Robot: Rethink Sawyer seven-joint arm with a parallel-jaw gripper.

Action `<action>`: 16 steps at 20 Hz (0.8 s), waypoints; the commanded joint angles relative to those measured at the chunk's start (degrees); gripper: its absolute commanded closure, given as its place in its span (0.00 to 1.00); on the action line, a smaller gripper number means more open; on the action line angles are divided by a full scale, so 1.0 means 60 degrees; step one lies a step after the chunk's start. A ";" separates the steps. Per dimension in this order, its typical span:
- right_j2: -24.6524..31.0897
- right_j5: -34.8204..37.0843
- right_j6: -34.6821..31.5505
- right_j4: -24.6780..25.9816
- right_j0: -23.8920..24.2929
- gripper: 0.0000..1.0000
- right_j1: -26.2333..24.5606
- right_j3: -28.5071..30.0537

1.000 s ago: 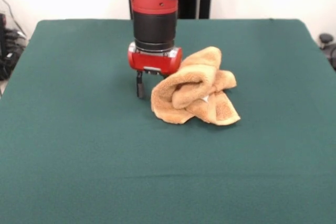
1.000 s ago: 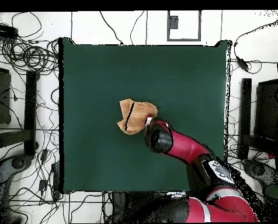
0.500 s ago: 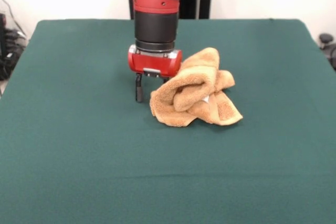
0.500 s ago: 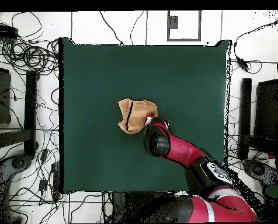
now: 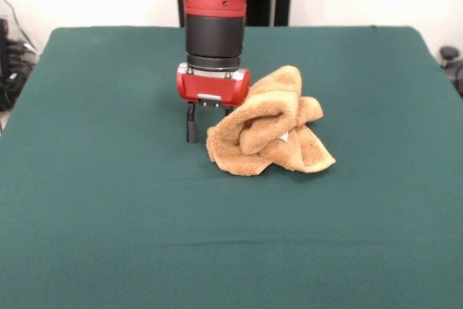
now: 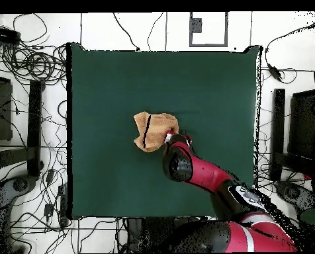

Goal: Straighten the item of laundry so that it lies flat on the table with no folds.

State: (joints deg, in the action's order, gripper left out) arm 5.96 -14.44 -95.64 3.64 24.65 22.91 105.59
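Towel and bench first: the dark green bench (image 5: pixel 108 236) fills most of the front view, its near edge cut off at the bottom. Above it the red and black arm (image 5: pixel 213 12) comes down, its upper part cut off by the top edge of the front view; from overhead the arm (image 6: pixel 206 175) covers the ground directly beneath it.

The golden-tan towel (image 5: pixel 271 124) sits near the middle of the bench, bunched into a rolled, crumpled heap with several folds lapping over one another. Seen from overhead, the towel (image 6: pixel 153 129) shows a dark line across it. A small pale patch peeks from between the folds in the front view; it may be a tag, but nothing on it can be read.

The tool (image 5: pixel 210 124) stands just beside the towel's edge, under a red block. One dark finger (image 5: pixel 192 122) is plain, reaching down close to the bench; the other is mostly hidden behind the towel, but the fingers stand wide apart and do not grip the cloth.
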 commanded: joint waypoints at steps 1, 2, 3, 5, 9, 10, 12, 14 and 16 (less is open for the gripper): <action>0.1339 -0.1808 -0.2328 0.0335 -0.0137 0.00 -0.1826 -0.1083; 0.1255 -0.2010 -0.2293 0.0450 -0.0200 0.00 -0.1897 -0.1162; 0.1222 -0.2109 -0.2301 0.0513 -0.0222 0.00 -0.1947 -0.1205; 0.1183 -0.2297 -0.2258 0.0705 -0.0225 0.00 -0.2071 -0.1357; 0.1160 -0.2441 -0.2332 0.0804 -0.0214 0.00 -0.2170 -0.1427; 0.1084 -0.2549 -0.2440 0.0659 -0.0266 0.00 -0.2177 -0.1380; 0.1088 -0.2704 -0.2701 0.0415 -0.0236 0.00 -0.2221 -0.1270; 0.1088 -0.2905 -0.2775 0.0333 -0.0214 0.00 -0.2278 -0.1242; 0.1122 -0.3098 -0.2809 0.0302 -0.0170 0.00 -0.2334 -0.1209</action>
State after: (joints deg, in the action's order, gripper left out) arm 5.55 -29.33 -95.68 10.51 25.43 19.82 106.95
